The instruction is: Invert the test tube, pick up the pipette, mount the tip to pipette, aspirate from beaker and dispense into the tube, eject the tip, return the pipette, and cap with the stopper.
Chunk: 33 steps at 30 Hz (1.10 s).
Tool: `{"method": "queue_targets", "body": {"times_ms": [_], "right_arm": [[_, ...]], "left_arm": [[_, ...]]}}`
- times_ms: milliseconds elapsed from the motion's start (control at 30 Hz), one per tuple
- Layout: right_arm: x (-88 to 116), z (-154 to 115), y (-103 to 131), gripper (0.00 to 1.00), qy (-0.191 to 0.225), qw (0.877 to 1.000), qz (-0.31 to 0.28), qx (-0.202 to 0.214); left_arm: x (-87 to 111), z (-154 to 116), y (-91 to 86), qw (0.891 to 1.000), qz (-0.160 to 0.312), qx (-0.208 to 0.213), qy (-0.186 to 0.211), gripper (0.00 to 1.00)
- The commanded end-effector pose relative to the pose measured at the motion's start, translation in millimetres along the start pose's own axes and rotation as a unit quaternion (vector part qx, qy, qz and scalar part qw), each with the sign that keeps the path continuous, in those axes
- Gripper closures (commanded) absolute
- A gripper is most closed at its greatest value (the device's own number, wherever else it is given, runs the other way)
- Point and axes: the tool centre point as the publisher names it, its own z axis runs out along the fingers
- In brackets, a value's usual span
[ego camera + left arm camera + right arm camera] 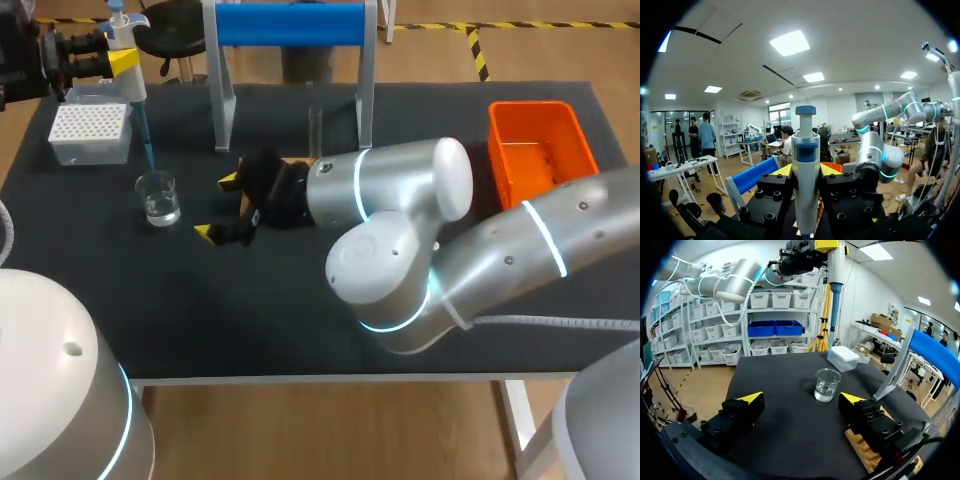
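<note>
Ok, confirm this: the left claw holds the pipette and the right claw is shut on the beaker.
Wrong on the right claw: it is open, and the beaker stands ahead of it, untouched, as the right wrist view shows. The left claw does hold the pipette.

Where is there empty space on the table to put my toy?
The roomiest bare patch is the front left of the table, between the beaker and the front edge. Another lies at the back, between the blue rack and the orange bin. It's crowded around the tip box, pipette and the right end effector.
</note>
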Motion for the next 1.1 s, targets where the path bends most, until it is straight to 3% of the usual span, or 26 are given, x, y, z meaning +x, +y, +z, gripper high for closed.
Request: {"method": "queue_targets", "body": {"times_ms": [33, 1100], "right_arm": [[3.5, 7.5, -0.7, 0.00, -0.021, 1.000, -0.001, -0.002], [3.6, 4.3, 2.2, 0.00, -0.025, 1.000, -0.007, -0.002]], "left_arm": [[0.5, 0.3, 0.2, 1.000, 0.001, 0.001, -0.001, 1.00], [0.5, 0.3, 0.2, 1.000, 0.001, 0.001, -0.001, 1.00]]}}
